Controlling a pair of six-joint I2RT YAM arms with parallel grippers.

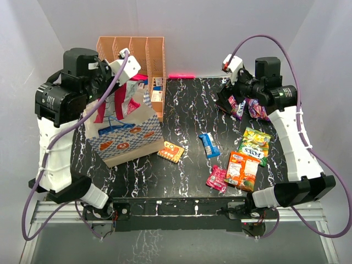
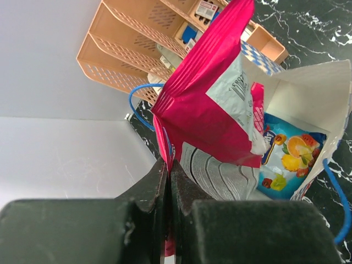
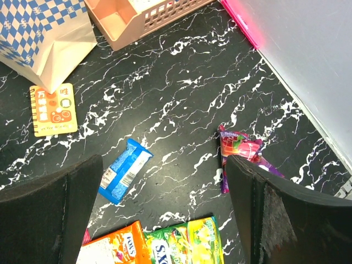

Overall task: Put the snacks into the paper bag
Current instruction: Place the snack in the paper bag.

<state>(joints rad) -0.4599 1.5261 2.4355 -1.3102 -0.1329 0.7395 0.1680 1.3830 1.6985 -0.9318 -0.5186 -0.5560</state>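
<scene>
My left gripper is shut on the edge of a magenta-silver packet and holds it over the open mouth of the paper bag. A blue fruit-print packet lies inside the bag. My right gripper is open and empty above the table's back right, next to a purple packet. On the table lie a blue packet, a small orange packet, a green-yellow packet, a larger orange packet and a pink packet.
A peach perforated file rack stands right behind the bag, against the back wall. A pink strip lies along the table's back edge. White walls close in the left, back and right sides.
</scene>
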